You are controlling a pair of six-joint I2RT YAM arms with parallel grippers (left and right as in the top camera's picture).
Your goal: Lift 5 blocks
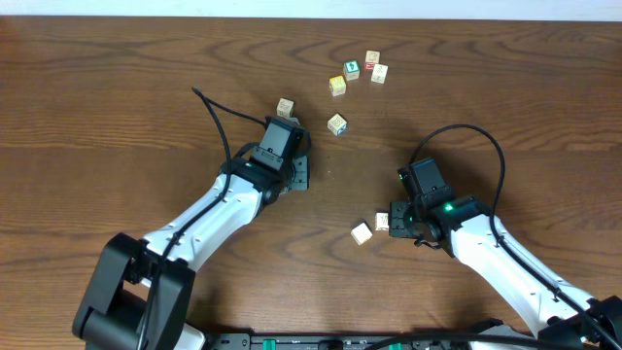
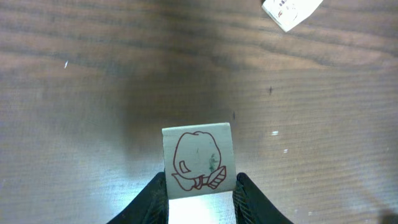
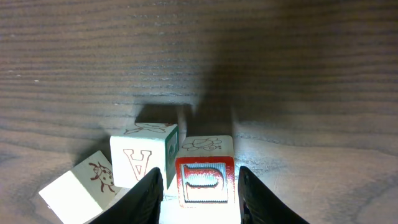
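Left arm [image 1: 209, 216] and right arm [image 1: 505, 267] match: white shells on the long links, black joint housings, black wrist blocks. Thin black left cable [image 1: 216, 117] runs off the wrist; right cable [image 1: 466, 126] makes a wider black loop. Green LED [image 1: 448, 206] is lit on the right wrist. Left gripper [image 2: 202, 196] and right gripper [image 3: 199, 193] have matte black fingers with rounded tips.
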